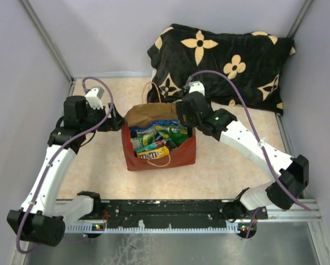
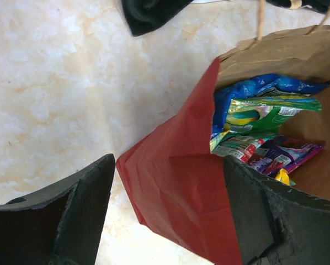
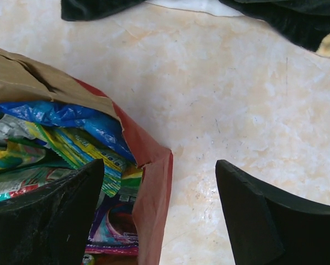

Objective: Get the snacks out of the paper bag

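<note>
Wide apart and gripping nothing, the fingers of the left hand (image 2: 168, 165) straddle the left wall of the red paper carrier bag with brown kraft lining (image 1: 176, 157), one finger outside it and the other over the bag's mouth. The right hand (image 3: 159, 165) is likewise spread wide and empty, astride the bag's right wall, with its inner finger above the packets. The bag stands upright and open between the two hands, full of snacks. A crinkled blue glossy packet (image 2: 253, 88) lies toward the far side, a green and yellow foil packet (image 2: 264, 113) lies beside it, a purple packet (image 2: 289, 152) comes next, and a yellow M&M's pack (image 1: 153, 154) rests against the near wall. All lie inside the bag. It stands on a beige marbled table (image 1: 93, 165), with a black pillow patterned with tan flowers (image 1: 220, 61) just behind it and pale grey walls (image 1: 99, 33) around.
</note>
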Controlling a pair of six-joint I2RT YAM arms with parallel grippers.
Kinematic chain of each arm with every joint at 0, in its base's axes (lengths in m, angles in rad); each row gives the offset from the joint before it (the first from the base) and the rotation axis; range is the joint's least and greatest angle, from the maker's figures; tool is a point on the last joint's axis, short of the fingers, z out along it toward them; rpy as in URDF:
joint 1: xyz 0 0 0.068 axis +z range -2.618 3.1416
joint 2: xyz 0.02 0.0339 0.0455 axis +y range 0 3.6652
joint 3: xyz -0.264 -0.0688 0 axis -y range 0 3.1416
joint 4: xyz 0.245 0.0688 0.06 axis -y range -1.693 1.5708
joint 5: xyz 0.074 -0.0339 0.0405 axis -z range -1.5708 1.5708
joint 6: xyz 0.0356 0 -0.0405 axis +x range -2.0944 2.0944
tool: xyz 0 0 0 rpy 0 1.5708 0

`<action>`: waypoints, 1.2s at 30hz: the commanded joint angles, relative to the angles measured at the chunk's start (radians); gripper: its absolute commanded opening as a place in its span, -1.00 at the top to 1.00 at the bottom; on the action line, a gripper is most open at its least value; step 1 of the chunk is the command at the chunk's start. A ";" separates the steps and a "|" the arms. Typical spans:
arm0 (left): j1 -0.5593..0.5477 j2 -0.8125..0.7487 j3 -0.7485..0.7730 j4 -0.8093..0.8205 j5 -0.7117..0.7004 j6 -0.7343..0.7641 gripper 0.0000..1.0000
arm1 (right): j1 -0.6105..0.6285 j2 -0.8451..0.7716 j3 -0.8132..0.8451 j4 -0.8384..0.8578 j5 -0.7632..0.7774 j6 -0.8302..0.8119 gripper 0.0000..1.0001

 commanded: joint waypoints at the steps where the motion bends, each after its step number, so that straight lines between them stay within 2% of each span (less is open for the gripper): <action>1: -0.067 0.032 0.087 -0.010 -0.040 0.019 -0.70 | -0.004 0.019 0.052 0.026 0.061 0.003 -0.68; 4: -0.122 0.039 0.162 -0.025 -0.050 -0.002 -0.81 | -0.027 0.021 0.040 0.032 0.039 0.012 -0.69; 6: -0.152 0.044 0.216 -0.043 -0.064 -0.004 -0.98 | -0.037 0.020 0.039 0.033 0.031 0.015 -0.69; 11: -0.263 0.098 0.288 -0.221 -0.436 0.024 -0.92 | -0.046 0.025 0.039 0.019 0.022 0.023 -0.61; 15: -0.316 0.105 0.269 -0.283 -0.594 0.026 -0.81 | -0.046 0.035 0.042 0.003 0.023 0.028 -0.54; 19: -0.346 0.132 0.255 -0.315 -0.628 0.024 -0.70 | -0.046 0.045 0.068 -0.014 0.017 0.022 -0.46; 24: -0.368 0.146 0.232 -0.310 -0.559 0.011 -0.60 | -0.046 0.049 0.101 -0.043 0.017 0.002 -0.36; 29: -0.385 0.163 0.248 -0.341 -0.583 -0.020 -0.38 | -0.044 0.042 0.112 -0.055 0.002 -0.006 -0.26; 32: -0.399 0.164 0.249 -0.341 -0.577 -0.038 -0.12 | -0.035 0.030 0.092 -0.042 0.008 -0.007 -0.24; 33: -0.401 0.164 0.252 -0.339 -0.568 -0.042 -0.04 | -0.031 0.026 0.085 -0.039 0.008 -0.006 -0.32; 34: -0.404 0.164 0.256 -0.340 -0.559 -0.045 0.12 | -0.028 0.017 0.082 -0.037 0.006 -0.004 -0.49; 36: -0.408 0.166 0.267 -0.338 -0.550 -0.046 0.47 | -0.017 -0.010 0.077 -0.033 0.003 0.000 -0.66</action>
